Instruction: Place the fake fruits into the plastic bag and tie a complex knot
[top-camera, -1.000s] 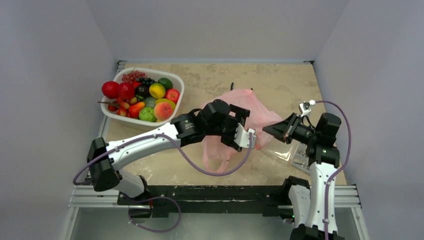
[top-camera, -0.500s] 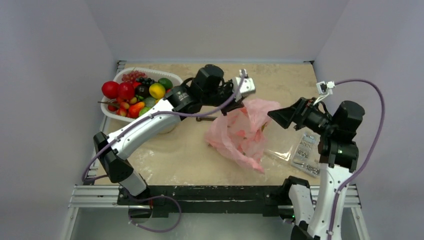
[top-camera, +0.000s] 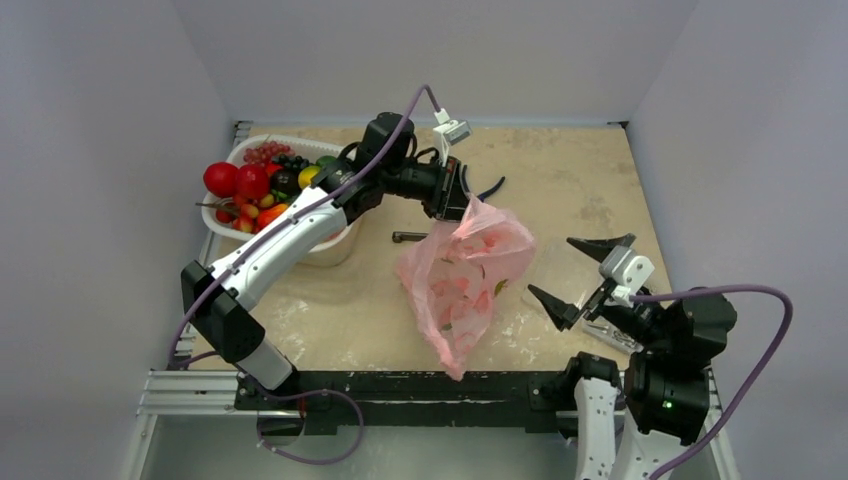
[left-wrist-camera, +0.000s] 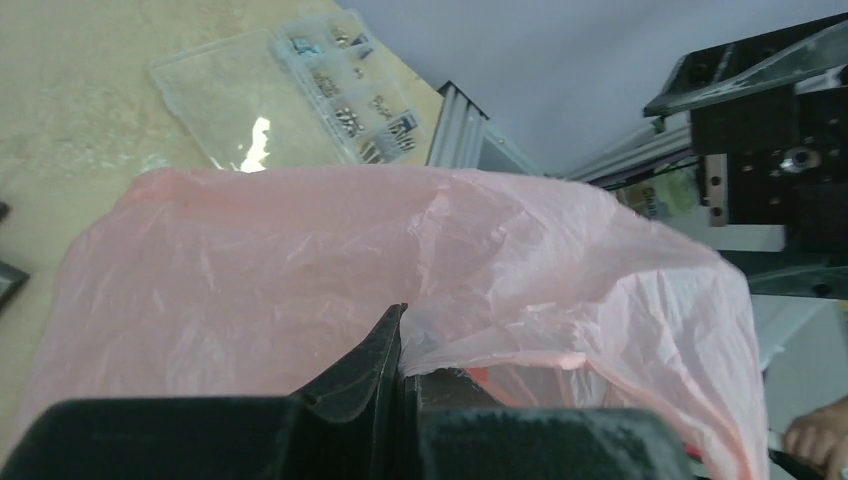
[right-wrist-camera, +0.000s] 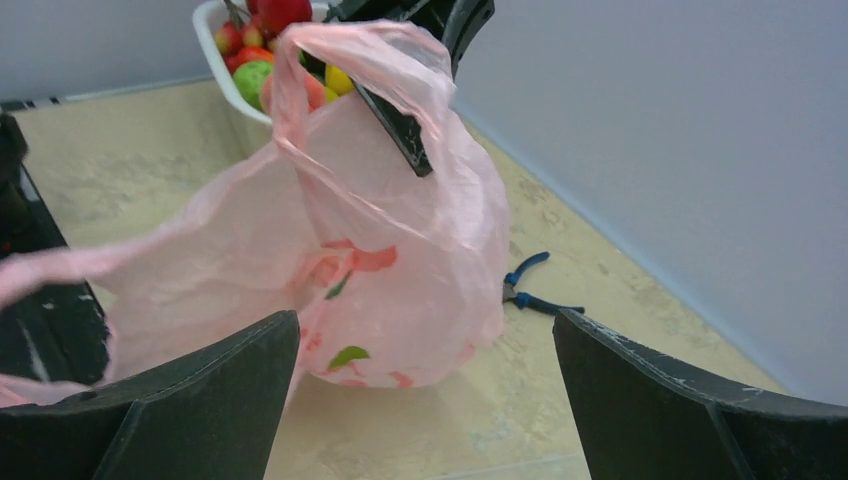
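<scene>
The fake fruits (top-camera: 270, 190) lie heaped in a white basket (top-camera: 330, 250) at the far left and show again in the right wrist view (right-wrist-camera: 262, 60). The pink plastic bag (top-camera: 462, 275) hangs mid-table from my left gripper (top-camera: 455, 196), which is shut on its top edge. In the left wrist view the film (left-wrist-camera: 300, 260) is pinched between the closed fingers of the left gripper (left-wrist-camera: 400, 312). My right gripper (top-camera: 548, 265) is open, to the right of the bag and apart from it (right-wrist-camera: 425, 318). Red and green marks show on the bag (right-wrist-camera: 380, 220). A knot is not in view.
A clear case of metal hardware (top-camera: 605, 325) lies at the near right, under the right arm, and appears in the left wrist view (left-wrist-camera: 300, 90). Blue-handled pliers (right-wrist-camera: 530, 290) lie beyond the bag. A small dark tool (top-camera: 408, 237) rests left of the bag.
The left gripper shut on the bag and lifted it toward the far side, so it now hangs. The right gripper let go, opened wide and rose, staying on the right.
</scene>
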